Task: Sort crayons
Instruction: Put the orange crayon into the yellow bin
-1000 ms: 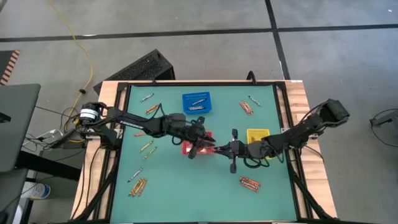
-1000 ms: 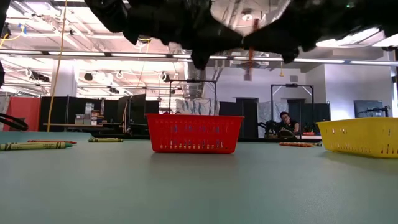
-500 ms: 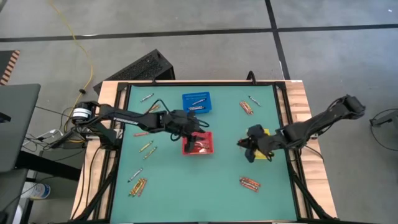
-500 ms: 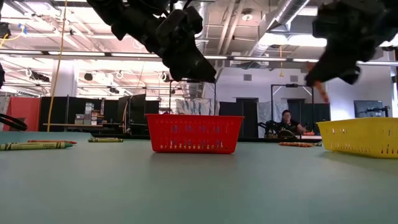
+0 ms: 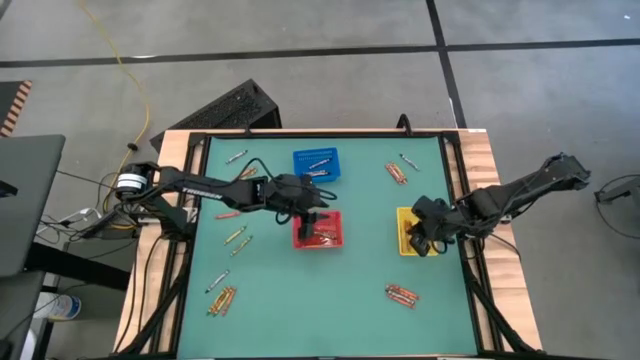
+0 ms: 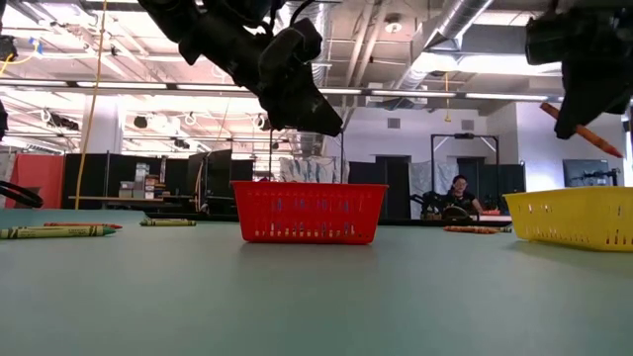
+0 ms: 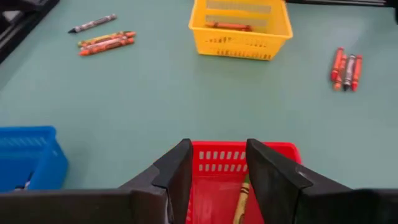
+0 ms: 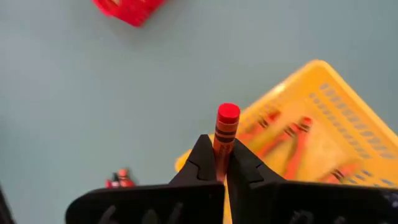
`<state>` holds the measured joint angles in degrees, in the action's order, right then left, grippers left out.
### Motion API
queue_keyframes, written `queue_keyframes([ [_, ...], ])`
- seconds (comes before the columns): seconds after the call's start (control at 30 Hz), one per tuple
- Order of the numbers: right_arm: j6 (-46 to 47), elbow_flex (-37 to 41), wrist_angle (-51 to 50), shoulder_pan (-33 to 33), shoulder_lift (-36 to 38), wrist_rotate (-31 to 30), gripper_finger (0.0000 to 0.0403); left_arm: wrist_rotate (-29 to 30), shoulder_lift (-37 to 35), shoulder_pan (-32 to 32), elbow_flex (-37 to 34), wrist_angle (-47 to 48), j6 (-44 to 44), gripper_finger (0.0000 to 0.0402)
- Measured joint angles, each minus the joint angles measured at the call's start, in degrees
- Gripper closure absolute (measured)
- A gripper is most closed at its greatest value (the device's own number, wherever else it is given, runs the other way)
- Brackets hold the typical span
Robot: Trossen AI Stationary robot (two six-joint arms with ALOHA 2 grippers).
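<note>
My right gripper (image 5: 421,236) hangs above the yellow basket (image 5: 404,219) and is shut on an orange-red crayon (image 8: 226,127), which also shows in the low view (image 6: 586,130). The yellow basket holds several orange crayons (image 8: 292,134). My left gripper (image 7: 214,167) is open and empty above the red basket (image 5: 322,236), which holds crayons (image 7: 241,198). A blue basket (image 5: 315,165) with crayons stands farther back. My right gripper pinches the crayon's shaft (image 8: 222,147) between its two fingertips. The crayon's flat red end (image 8: 228,112) sticks out past the fingers. The crayon is lifted clear above the yellow basket and slants in the low view.
Loose crayons lie in small groups on the green mat: far right (image 5: 397,173), near right (image 5: 402,294), near left (image 5: 221,298), left (image 5: 236,236) and far left (image 5: 236,157). A person (image 6: 457,196) sits in the room beyond the table.
My right gripper has gone from beside the red basket toward the table's right edge with the crayon, and now hangs over the yellow basket. My left gripper has drawn back a little toward the far left and stays over the red basket.
</note>
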<state>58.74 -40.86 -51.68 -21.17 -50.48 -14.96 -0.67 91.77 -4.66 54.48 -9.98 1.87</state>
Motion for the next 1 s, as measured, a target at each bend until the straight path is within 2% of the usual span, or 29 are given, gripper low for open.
queue_keyframes([
  [0.17, 0.34, -0.03, -2.89, -0.23, -0.02, 0.09, 0.0395, 1.76, 0.0, -0.76, 0.0, -0.4, 0.75, 0.0264],
  [0.47, -0.11, 0.0, -6.37, -0.22, -0.04, 1.04, 0.0394, 2.02, 0.0, -2.48, 0.0, -5.2, 0.92, 0.0265],
  [0.67, 0.13, 0.0, -7.7, -0.22, 0.0, 0.77, 0.0394, 1.99, 0.0, -2.63, 0.0, -4.96, 0.5, 0.0265],
  [1.0, 5.75, 4.02, -6.04, 0.93, 6.79, 2.87, 0.0394, 2.0, -0.61, -2.63, -0.01, -2.52, -2.81, 0.0265],
])
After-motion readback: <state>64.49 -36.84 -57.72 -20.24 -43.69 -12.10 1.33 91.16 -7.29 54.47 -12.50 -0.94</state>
